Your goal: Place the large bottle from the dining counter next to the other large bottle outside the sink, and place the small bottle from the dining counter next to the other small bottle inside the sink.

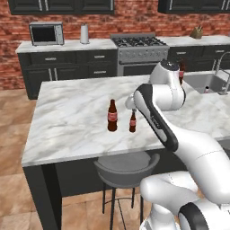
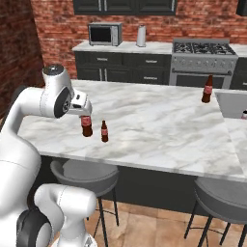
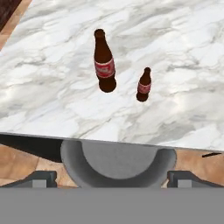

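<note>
Marble-topped, the dining counter (image 3: 183, 39) carried the large bottle (image 3: 104, 61) upright at about eleven o'clock from the wide-open, empty gripper (image 3: 112, 177), its long axis vertical, with the small bottle (image 3: 144, 84) just beside at its four o'clock.

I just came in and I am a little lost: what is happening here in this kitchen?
A white robot arm hangs over the dining counter, jaws open and holding nothing. The large bottle and the small bottle stand upright side by side near the counter's front edge, untouched. The other large bottle stands beside the sink. Nothing has been carried over yet.
</note>
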